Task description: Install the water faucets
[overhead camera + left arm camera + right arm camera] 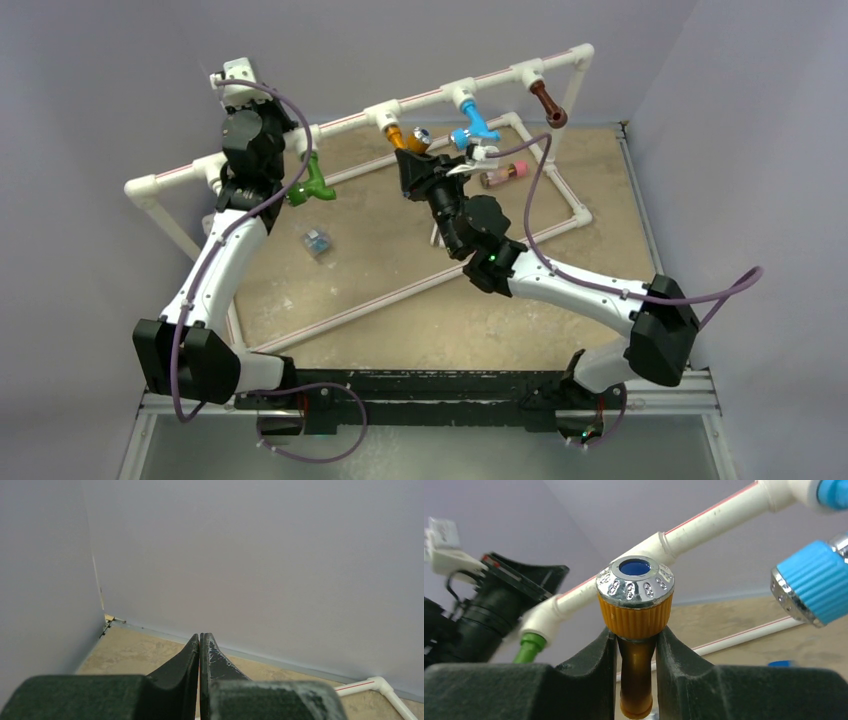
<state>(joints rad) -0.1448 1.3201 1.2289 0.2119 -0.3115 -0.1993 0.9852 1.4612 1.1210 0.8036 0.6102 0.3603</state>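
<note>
Tan table (400,320) | orange faucet (635,615) in pipe tee (659,542) | right gripper (636,642) clamps it

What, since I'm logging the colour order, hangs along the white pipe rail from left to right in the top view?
green faucet → orange faucet → blue faucet → brown faucet

No legible text anywhere; stamped marks on the orange faucet (635,612) cannot be read.
</note>
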